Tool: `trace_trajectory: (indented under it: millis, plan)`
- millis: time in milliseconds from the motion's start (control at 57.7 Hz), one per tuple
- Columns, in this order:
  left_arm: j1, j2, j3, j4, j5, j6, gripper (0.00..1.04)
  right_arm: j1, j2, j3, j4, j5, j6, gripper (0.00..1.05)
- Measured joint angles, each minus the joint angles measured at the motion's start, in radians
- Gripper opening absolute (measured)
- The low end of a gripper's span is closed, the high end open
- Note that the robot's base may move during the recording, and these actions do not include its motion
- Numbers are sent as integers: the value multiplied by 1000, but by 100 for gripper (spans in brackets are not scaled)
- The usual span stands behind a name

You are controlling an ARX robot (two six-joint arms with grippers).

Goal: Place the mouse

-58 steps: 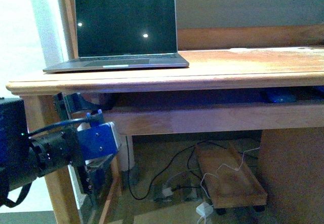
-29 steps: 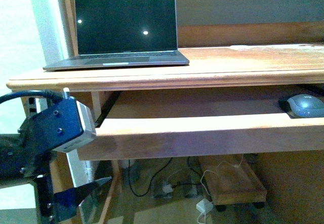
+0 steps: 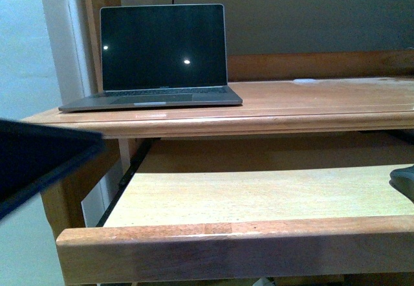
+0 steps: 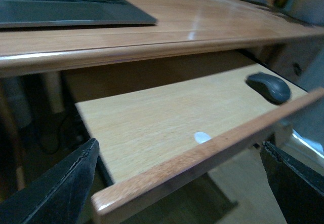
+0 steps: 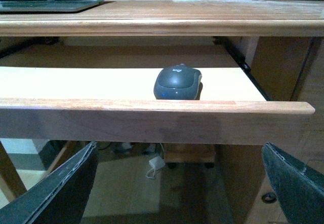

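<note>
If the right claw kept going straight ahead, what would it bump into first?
Probably the front rail of the pull-out tray, which runs across the line of the open right gripper. The mouse sits on the tray just behind it. Height is hard to judge; the gripper might pass under the rail.

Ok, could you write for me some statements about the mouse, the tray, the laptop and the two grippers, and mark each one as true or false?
1. The mouse lies on the pull-out tray. True.
2. The laptop is closed. False: it stands open on the desk top, with a dark screen.
3. The right gripper holds the mouse. False: its jaws are apart and empty, and the mouse rests on the tray, apart from it.
4. The tray is pulled out from under the desk top. True.
5. The left gripper is open. True.
</note>
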Motion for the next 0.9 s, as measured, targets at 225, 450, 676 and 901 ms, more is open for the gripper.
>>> trace_trajectory:
  millis: [225, 450, 676, 901]
  plan:
    - [-56, -631, -223, -333, -493, -85, 85, 0, 0, 0, 0, 0, 0, 97]
    - [-2, -747, -314, -314, -599, 118, 44, 39, 491, 153, 283, 109, 196, 97]
    - [160, -792, -357, -308, -447, 142, 3, 146, 1052, 460, 499, 177, 135, 97]
    - [162, -816, -389, -301, -446, 147, 3, 137, 1325, 657, 388, 173, 25, 97]
